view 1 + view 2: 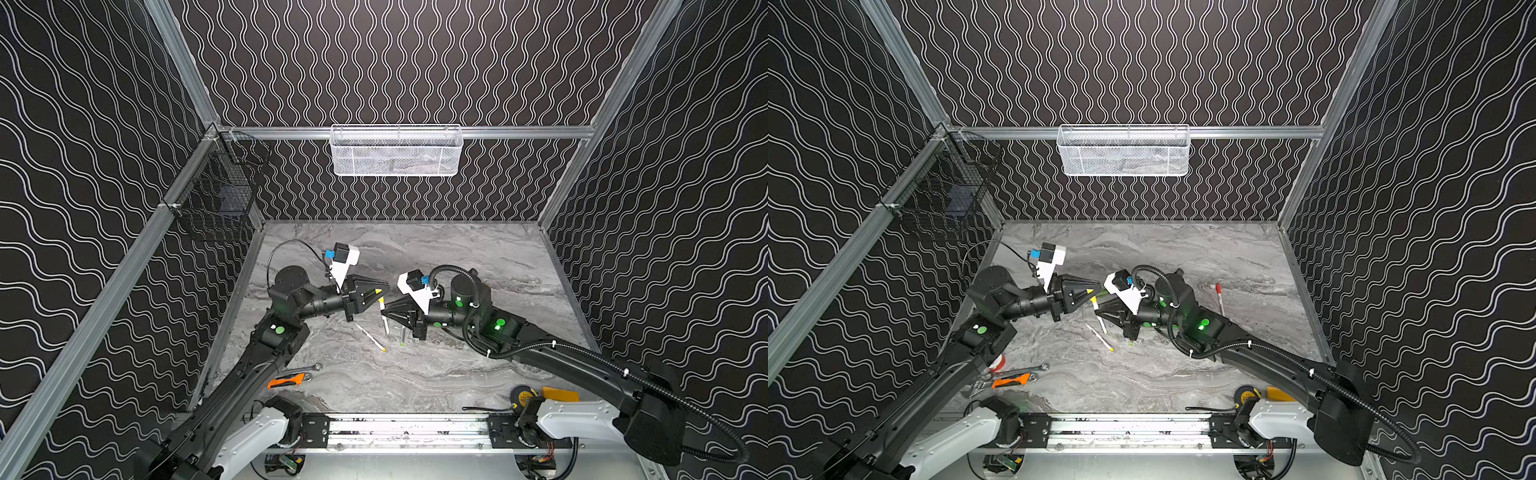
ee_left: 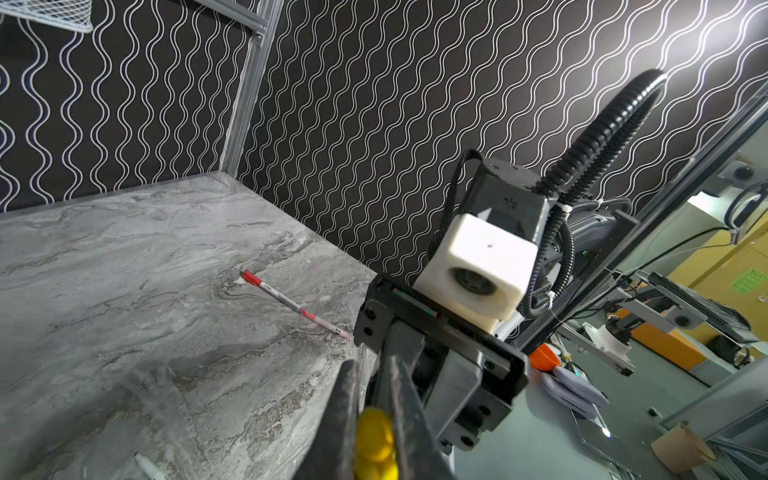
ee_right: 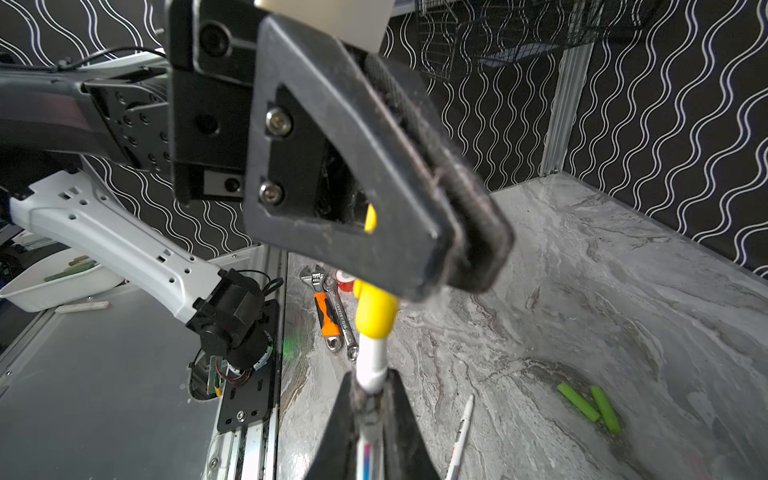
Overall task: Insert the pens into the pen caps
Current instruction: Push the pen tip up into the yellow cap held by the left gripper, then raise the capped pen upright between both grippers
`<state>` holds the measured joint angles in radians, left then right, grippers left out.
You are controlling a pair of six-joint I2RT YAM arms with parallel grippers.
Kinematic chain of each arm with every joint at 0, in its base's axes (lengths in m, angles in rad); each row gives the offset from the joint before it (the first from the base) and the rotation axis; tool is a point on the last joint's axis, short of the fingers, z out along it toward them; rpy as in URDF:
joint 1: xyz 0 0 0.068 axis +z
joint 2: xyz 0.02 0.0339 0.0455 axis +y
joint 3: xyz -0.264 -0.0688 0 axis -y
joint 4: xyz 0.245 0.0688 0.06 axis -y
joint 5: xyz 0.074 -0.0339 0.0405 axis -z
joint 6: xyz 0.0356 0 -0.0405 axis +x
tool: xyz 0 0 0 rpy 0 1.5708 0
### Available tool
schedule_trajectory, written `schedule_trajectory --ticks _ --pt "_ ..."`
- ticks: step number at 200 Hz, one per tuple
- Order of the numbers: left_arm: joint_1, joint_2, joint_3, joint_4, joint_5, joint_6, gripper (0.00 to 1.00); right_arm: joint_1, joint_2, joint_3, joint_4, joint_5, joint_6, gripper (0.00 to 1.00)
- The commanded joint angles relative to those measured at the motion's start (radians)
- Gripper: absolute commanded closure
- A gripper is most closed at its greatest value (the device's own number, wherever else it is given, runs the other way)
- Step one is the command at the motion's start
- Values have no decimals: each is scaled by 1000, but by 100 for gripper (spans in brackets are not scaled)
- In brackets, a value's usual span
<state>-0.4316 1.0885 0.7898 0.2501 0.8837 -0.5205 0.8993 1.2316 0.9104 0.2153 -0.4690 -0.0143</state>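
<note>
Your left gripper (image 1: 383, 289) pinches the yellow cap (image 3: 374, 311); your right gripper (image 3: 370, 388) clamps a pen (image 3: 371, 359) entering it mid-air (seating looks unfinished). 1 red pen (image 2: 291, 303) lies capped; 2 green caps (image 3: 578, 401) wait on the table (image 3: 582, 291).

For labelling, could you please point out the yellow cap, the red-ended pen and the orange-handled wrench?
yellow cap (image 3: 375, 311): right wrist view, on its side wall.
red-ended pen (image 2: 282, 298): left wrist view, mid-barrel.
orange-handled wrench (image 3: 325, 318): right wrist view, on the orange grip.
</note>
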Motion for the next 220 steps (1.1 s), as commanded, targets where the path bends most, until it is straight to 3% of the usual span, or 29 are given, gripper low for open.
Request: schedule_trajectory --ticks 1,17,35,41,45,102,160,195,220 --pt "-7 10 22 -89 50 6 78 -3 -19 22 170 -26 -6 99" --pt "-7 11 38 -56 49 -15 42 -3 -33 9 162 -23 -2 99" --pt "-5 -4 37 31 49 -58 20 -3 -51 -8 156 -5 9 99" --pt "-6 -13 28 64 45 -69 4 -3 -56 -13 152 0 14 99" --pt "-6 -19 23 89 46 -79 2 -3 -60 -14 149 5 19 99" --pt "-6 -26 -76 323 69 -175 1 -35 -103 40 80 4 146 100" --pt "-104 -5 -74 270 38 -29 8 -110 -80 135 20 -176 326 100" --pt "-132 53 -54 293 31 -3 28 -124 -82 144 6 -223 373 100" --pt "-136 81 -52 328 36 -7 54 -139 -79 149 -15 -238 407 99"
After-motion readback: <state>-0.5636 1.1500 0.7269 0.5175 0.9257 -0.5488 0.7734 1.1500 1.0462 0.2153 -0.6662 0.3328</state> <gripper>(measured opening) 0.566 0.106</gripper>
